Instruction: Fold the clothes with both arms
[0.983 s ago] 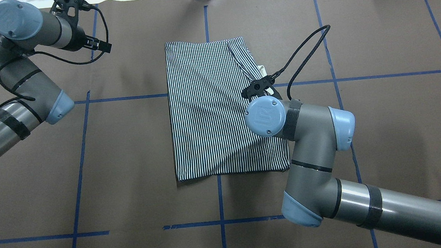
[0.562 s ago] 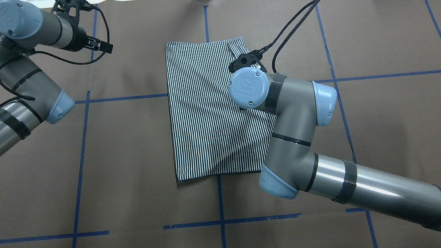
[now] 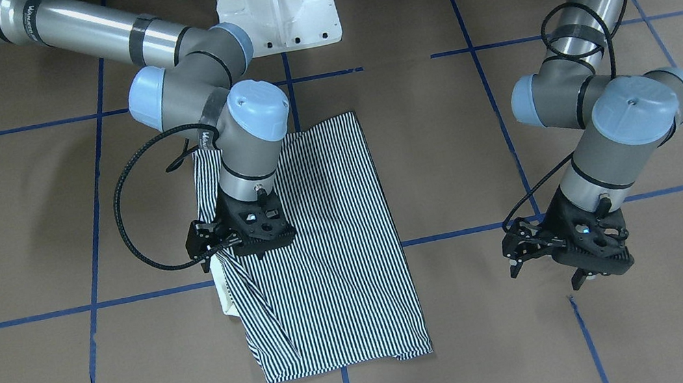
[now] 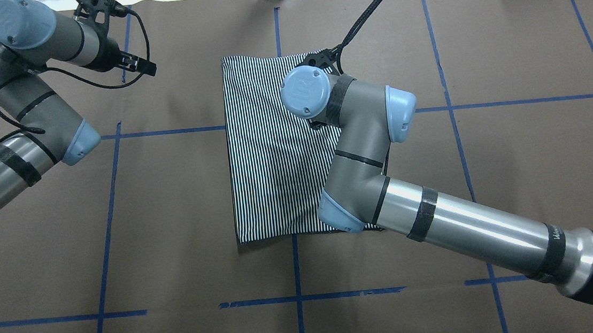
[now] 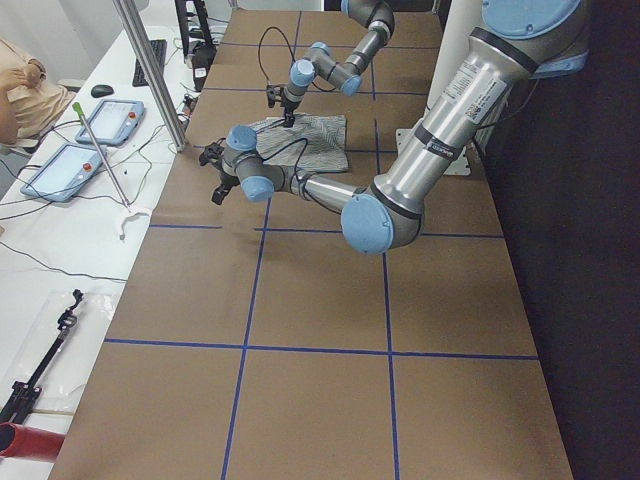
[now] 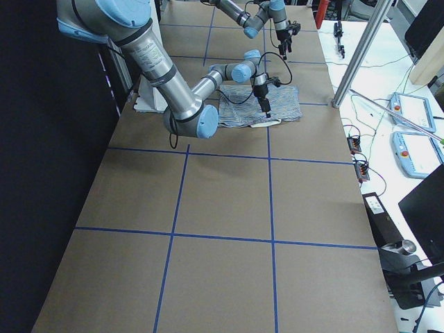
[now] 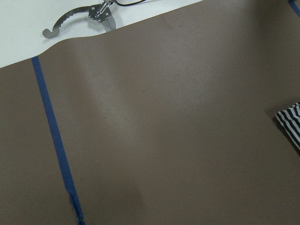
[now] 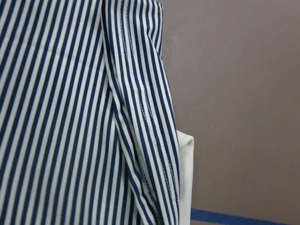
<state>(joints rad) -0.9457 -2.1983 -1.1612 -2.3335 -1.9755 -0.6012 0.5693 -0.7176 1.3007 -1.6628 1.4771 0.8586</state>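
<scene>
The striped shirt [image 4: 268, 153] lies folded into a tall rectangle mid-table, also visible from the front [image 3: 329, 242]. A sleeve is folded along its right side and a bit of cream collar [image 3: 226, 301] pokes out at that edge. My right gripper [image 3: 240, 255] hangs just over the sleeve fold near the shirt's far right part. Its wrist view shows only stripes [image 8: 56, 117] and collar [image 8: 186, 178], no fingers, but it is open and holding nothing. My left gripper [image 4: 145, 66] hovers over bare table far left of the shirt, fingers apart and holding nothing. Only a shirt corner [image 7: 290, 124] shows in its view.
Blue tape lines [image 4: 109, 204] grid the brown table. The white pedestal base [image 3: 275, 1] stands at the robot's edge. A metal tool [image 7: 79, 18] lies on the white bench past the far edge. Tablets and a person's sleeve [image 5: 25, 95] are beside the table.
My right arm has swung from the middle of the shirt's right edge toward its far right corner and inward. The shirt keeps its shape. The left arm has hardly moved.
</scene>
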